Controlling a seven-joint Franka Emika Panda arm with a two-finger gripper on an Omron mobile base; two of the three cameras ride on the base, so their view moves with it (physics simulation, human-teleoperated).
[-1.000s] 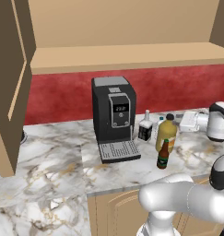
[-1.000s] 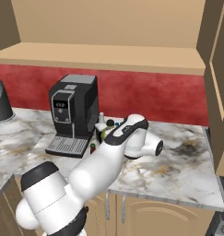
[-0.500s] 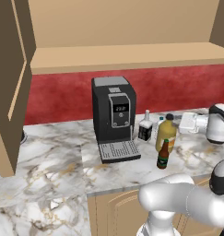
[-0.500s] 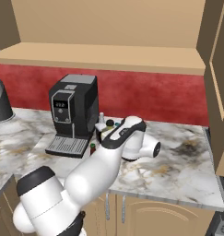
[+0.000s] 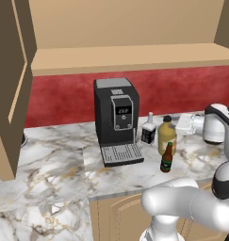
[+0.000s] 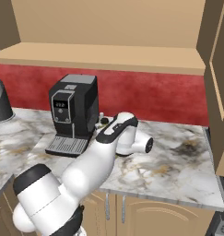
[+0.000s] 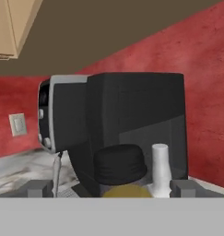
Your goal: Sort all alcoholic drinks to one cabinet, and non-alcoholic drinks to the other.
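With wide-open gripper (image 7: 111, 186) level with the juice bottle's cap, reaching for it; next, close around it.

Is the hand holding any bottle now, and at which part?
Nothing is held. The hand is open, just behind the juice bottle's dark cap, not touching it.

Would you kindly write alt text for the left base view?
Three bottles stand on a marble counter right of a black coffee machine: a yellow juice bottle, a brown beer bottle in front, a black-labelled clear bottle behind. A wide open cabinet hangs above.
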